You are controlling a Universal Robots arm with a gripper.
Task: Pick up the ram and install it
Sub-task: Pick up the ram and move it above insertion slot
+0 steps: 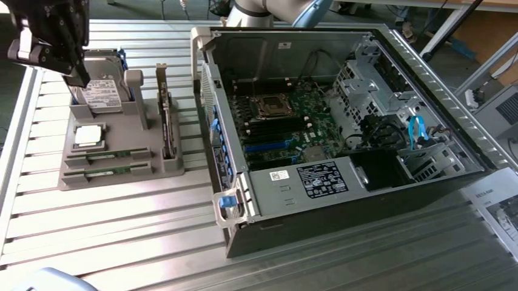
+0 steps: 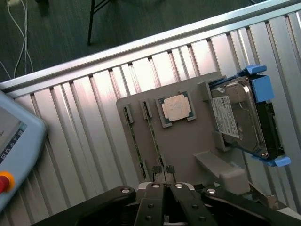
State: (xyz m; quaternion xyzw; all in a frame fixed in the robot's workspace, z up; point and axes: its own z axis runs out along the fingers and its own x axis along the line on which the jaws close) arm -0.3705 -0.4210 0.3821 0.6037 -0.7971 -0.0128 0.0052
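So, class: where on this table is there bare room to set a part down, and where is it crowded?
Bare slats of the table lie on the camera side of the grey holder, reaching the computer case. The strip between them is narrow. Inside the case, motherboard and cables crowd everything.

Bright, even light falls from above, perhaps from ceiling lamps. The ribbed metal table [image 1: 121, 212] shows pale glare in both views. The computer case [image 1: 251, 54] is shadowed inside toward the exterior view's right. The floor [image 2: 51, 33] is dim.
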